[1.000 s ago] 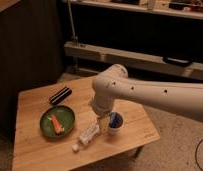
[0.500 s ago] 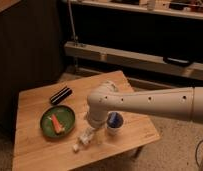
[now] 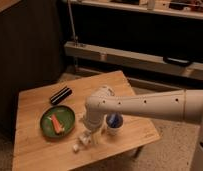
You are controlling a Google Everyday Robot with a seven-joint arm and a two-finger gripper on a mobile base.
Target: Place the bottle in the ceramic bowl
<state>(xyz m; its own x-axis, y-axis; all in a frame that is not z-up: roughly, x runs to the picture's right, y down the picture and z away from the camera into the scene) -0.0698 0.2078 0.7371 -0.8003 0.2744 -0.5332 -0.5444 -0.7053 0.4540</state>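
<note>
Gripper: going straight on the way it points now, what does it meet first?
Most likely the bottle, lying on the table under the gripper, which points down between the ceramic bowl and the white cup. Depth is unclear; it might miss.

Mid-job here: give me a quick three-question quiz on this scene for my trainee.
1. True or false: the bottle lies in the ceramic bowl.
2. What is inside the bowl? A) an orange thing B) a black case C) a white cup
3. Fill in: the gripper is down low over the table, right at the ____.

Key: 1 false, it lies on the table beside the bowl. 2 A. 3 bottle.
</note>
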